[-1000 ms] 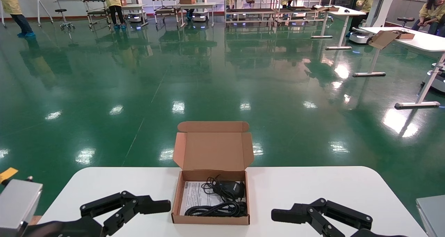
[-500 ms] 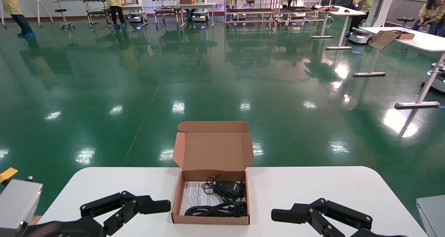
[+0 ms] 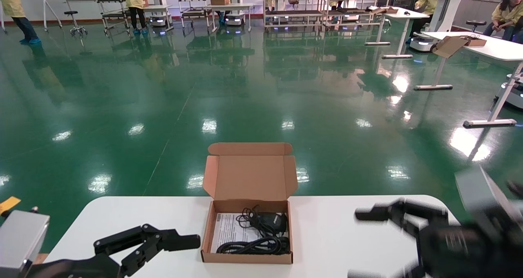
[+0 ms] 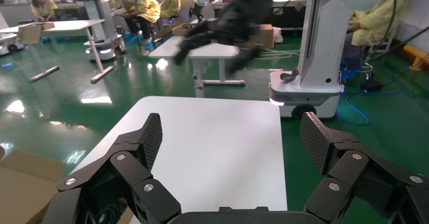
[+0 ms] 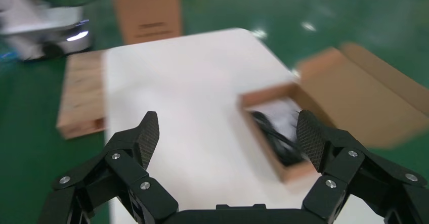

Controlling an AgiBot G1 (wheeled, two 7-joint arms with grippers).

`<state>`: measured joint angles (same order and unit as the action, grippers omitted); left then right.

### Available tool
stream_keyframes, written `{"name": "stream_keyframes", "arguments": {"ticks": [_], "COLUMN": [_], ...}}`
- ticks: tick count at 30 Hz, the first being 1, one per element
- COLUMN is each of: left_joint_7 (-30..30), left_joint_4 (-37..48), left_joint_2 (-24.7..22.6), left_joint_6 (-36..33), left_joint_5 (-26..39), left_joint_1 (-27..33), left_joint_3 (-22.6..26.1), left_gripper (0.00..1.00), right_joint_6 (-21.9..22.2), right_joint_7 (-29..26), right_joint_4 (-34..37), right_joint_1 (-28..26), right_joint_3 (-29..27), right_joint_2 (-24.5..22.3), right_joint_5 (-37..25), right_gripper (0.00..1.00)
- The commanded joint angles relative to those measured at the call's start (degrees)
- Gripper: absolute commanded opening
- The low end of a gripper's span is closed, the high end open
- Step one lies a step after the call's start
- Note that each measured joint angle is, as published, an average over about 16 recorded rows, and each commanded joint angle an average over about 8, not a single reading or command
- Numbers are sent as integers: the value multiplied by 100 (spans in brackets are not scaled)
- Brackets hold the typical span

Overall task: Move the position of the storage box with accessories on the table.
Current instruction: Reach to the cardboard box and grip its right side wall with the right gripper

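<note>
The storage box is sitting on the white table, near the table's middle toward its far edge, with its hinged lid standing open at the box's 12 o'clock side. Inside it, a white leaflet is lying along the 9 o'clock side, with a black power adapter and bundled black cables resting beside and partly over it.

The left claw is hovering high over the table at the box's 9 o'clock, well above the box wall and not touching it, its fingers spread wide apart. The right claw is showing at the box's 3 o'clock, well apart from it, blurred, raised above the table with its fingers also spread open and holding nothing.
</note>
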<state>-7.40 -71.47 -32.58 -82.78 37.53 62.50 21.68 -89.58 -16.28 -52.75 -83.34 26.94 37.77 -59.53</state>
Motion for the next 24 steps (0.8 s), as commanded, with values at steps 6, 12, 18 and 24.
{"name": "stream_keyframes", "arguments": {"ticks": [6, 12, 18, 24], "left_joint_7": [0, 0, 1, 1], "left_joint_4": [0, 1, 2, 2], "left_joint_2": [0, 0, 1, 1], "left_joint_6": [0, 1, 2, 3], "left_joint_5": [0, 0, 0, 0], "left_joint_1": [0, 0, -1, -1], "left_joint_3": [0, 0, 0, 0], "left_gripper": [100, 100, 100, 100], "right_joint_6": [157, 445, 601, 578], "right_joint_7": [-424, -319, -100, -417], "right_joint_4": [1714, 3030, 3444, 3735], "right_joint_1": [-1128, -1584, -1763, -1821], "right_joint_3": [618, 951, 1031, 1009], "right_joint_2": [768, 1410, 1575, 1481], "right_joint_5": [-999, -1550, -1714, -1689], "right_gripper": [100, 100, 100, 100]}}
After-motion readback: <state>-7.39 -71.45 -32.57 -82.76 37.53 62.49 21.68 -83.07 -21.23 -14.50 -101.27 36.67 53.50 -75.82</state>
